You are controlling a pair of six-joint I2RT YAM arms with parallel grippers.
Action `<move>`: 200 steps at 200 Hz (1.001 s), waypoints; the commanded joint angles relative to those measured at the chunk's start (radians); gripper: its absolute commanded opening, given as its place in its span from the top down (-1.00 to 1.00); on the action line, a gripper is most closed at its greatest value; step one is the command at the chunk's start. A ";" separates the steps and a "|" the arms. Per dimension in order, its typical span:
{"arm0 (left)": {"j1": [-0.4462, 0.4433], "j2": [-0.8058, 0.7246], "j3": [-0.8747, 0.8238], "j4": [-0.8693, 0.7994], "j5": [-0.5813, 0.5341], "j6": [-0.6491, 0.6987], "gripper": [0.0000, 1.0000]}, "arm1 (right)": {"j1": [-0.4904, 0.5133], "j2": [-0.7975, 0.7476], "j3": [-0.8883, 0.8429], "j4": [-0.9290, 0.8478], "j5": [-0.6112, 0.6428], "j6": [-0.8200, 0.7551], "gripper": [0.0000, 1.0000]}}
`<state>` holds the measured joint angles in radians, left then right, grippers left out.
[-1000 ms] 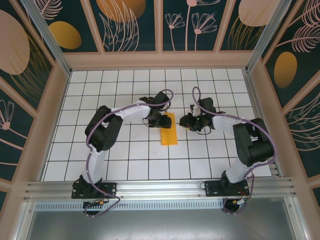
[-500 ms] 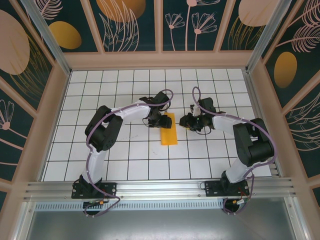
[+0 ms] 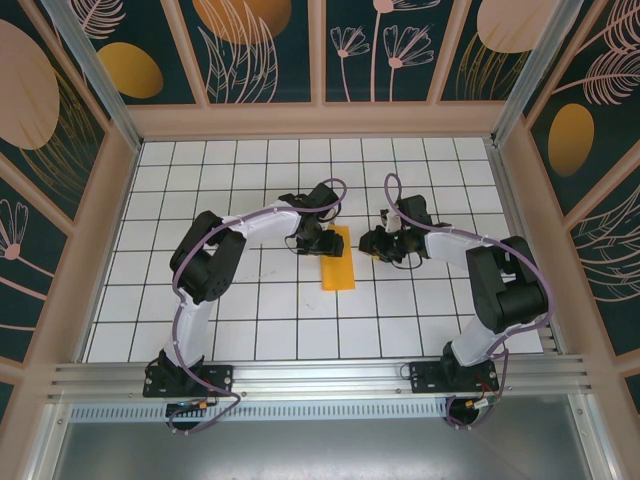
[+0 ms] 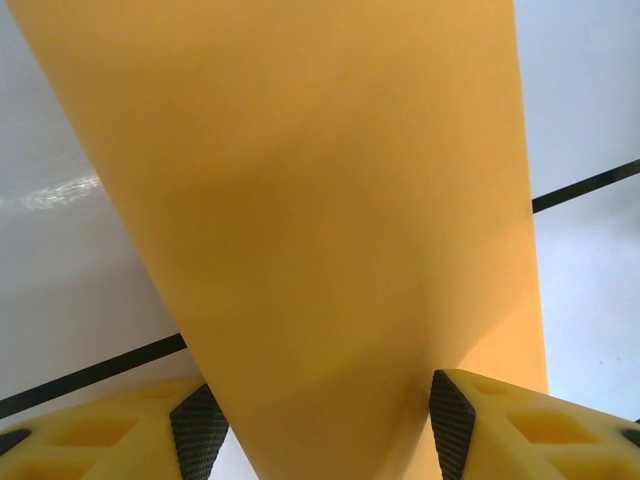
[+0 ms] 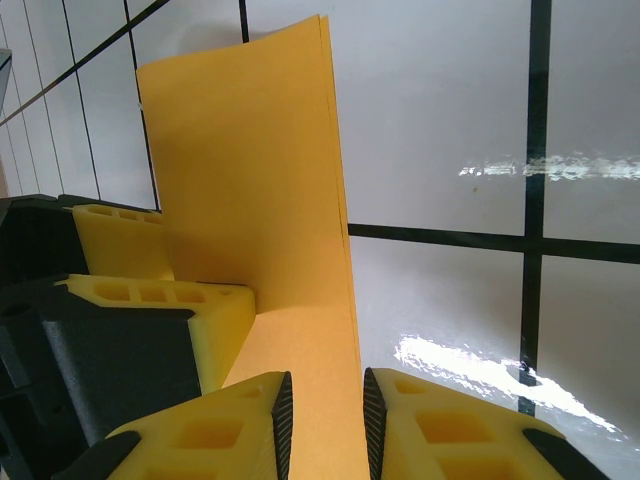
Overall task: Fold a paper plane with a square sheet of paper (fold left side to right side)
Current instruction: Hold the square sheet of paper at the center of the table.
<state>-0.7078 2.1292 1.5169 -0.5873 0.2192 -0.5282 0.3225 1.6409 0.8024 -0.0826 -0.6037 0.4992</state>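
Your paper (image 3: 338, 262) lies as a narrow folded strip near the middle of the table (image 3: 250, 320), its long side running roughly from 12 to 6 o'clock. Your left gripper (image 3: 322, 245) sits over the strip's far end, coming in from about 10 o'clock. Your right gripper (image 3: 364, 243) is just beside the strip at about 2 o'clock, pointing toward 9. In the left wrist view the jaws stand well apart. The paper fills the space between the two yellow fingers (image 4: 200, 430), running away from them toward 12, and its surface looks slightly bowed. It doesn't look clamped there. In the right wrist view the jaws are only narrowly apart, with the strip's right edge in the gap between the dark pads (image 5: 283, 420). A clear gap shows between the pads, so you can't call that a firm pinch. At the strip's far corner two layers show, parted a little along the edge. Left of the strip in that same view, at about 9 o'clock, the other arm's yellow fingers rest against the paper.
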 commanded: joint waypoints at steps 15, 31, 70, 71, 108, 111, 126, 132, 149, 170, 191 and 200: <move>-0.021 0.138 -0.042 0.170 0.062 0.035 -0.22 | 0.006 -0.001 0.013 0.007 -0.006 -0.002 0.43; -0.022 0.139 -0.041 0.169 0.063 0.037 -0.23 | 0.007 0.000 0.014 0.006 -0.005 -0.002 0.43; -0.023 0.144 -0.037 0.168 0.065 0.037 -0.24 | 0.006 -0.002 0.018 0.002 -0.005 -0.005 0.43; -0.024 0.143 -0.036 0.168 0.065 0.036 -0.24 | 0.007 -0.002 0.017 0.002 -0.005 -0.004 0.43; -0.023 0.144 -0.035 0.165 0.064 0.036 -0.24 | 0.006 -0.002 0.020 -0.002 -0.004 -0.005 0.43; -0.024 0.144 -0.035 0.165 0.063 0.036 -0.24 | 0.007 -0.001 0.020 -0.002 -0.004 -0.006 0.43; -0.024 0.143 -0.034 0.166 0.062 0.036 -0.24 | 0.006 -0.003 0.020 -0.003 -0.005 -0.005 0.43; -0.023 0.143 -0.035 0.165 0.062 0.036 -0.24 | 0.007 -0.004 0.022 -0.001 -0.008 -0.005 0.43; -0.024 0.143 -0.033 0.164 0.062 0.036 -0.24 | 0.008 -0.001 0.022 0.008 -0.023 -0.004 0.52; -0.023 0.144 -0.032 0.164 0.061 0.036 -0.24 | 0.016 0.009 0.027 0.015 -0.040 0.000 0.65; -0.023 0.143 -0.035 0.164 0.060 0.036 -0.24 | 0.035 0.031 0.039 0.015 -0.050 -0.001 0.76; -0.023 0.143 -0.037 0.164 0.060 0.036 -0.24 | 0.043 0.042 0.044 0.017 -0.055 -0.001 0.79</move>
<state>-0.7071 2.1311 1.5181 -0.5877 0.2241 -0.5236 0.3393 1.6485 0.8104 -0.0814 -0.6262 0.5030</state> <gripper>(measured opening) 0.618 0.126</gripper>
